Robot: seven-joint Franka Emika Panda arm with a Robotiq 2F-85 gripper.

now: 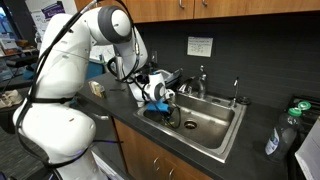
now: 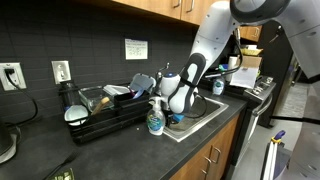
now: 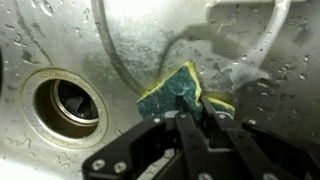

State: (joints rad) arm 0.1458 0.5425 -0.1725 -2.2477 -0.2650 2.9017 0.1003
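Wrist view: fingers (image 3: 188, 135) pinch sponge (image 3: 180, 90), long axis crosswise, corner up.

sponge (image 3: 178, 92): yellow, blue-green face
sink (image 3: 120, 40): silver-grey, water-speckled
gripper (image 3: 197, 118): black
counter (image 2: 120, 150) around sink: dark grey

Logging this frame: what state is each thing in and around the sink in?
sink: wet, droplets on its walls.
drain: open, no plug.
gripper: shut on the sponge, low in the sink.
sponge: pinched at one edge, sticking out past the fingers.
soap bottle: upright at the sink's edge.
dish rack: loaded.
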